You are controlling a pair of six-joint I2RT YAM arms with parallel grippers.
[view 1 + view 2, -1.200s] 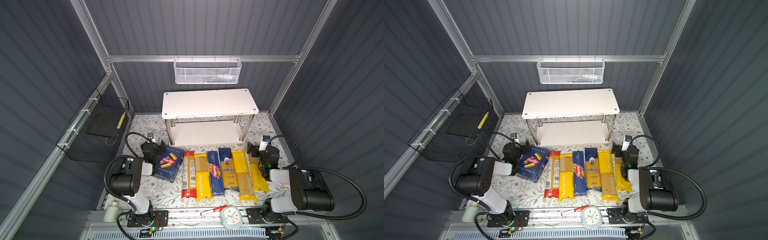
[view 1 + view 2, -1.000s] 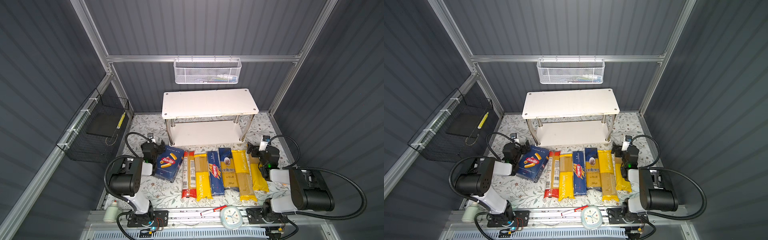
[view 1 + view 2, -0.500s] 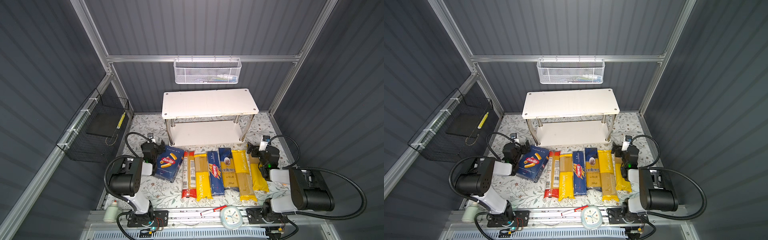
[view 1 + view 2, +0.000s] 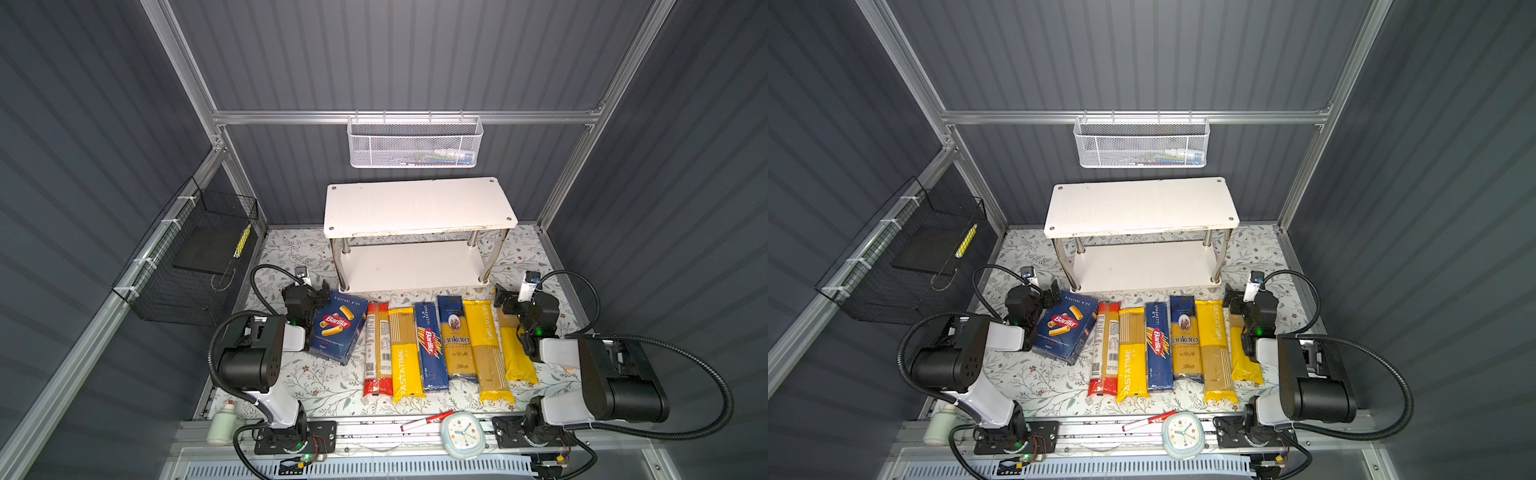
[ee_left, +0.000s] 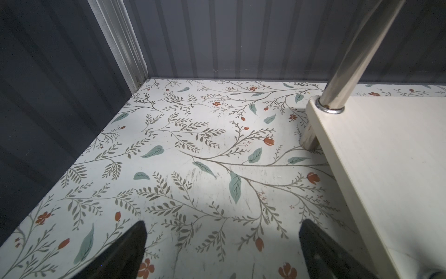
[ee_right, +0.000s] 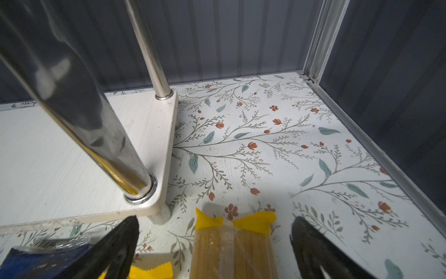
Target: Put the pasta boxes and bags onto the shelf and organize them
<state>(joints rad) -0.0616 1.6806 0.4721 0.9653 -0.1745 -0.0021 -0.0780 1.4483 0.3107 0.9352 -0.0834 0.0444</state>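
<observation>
The white two-tier shelf (image 4: 419, 208) stands bare at the back of the floral mat. In front of it lie, side by side, the wide rigatoni box (image 4: 334, 328), a red-ended bag (image 4: 377, 349), a yellow bag (image 4: 405, 353), the narrow spaghetti box (image 4: 431, 345), the ankara bag (image 4: 456, 338) and two more yellow bags (image 4: 490, 349). My left gripper (image 5: 222, 241) is open over bare mat, next to the rigatoni box's far corner. My right gripper (image 6: 214, 241) is open, astride the far end of the rightmost yellow bag (image 6: 234, 246) without touching it.
A white mesh basket (image 4: 415, 143) hangs on the back wall above the shelf, and a black wire basket (image 4: 195, 266) hangs on the left wall. On the front rail lie a small clock (image 4: 461, 432), a red-and-white pen (image 4: 426, 419) and a bottle (image 4: 220, 422).
</observation>
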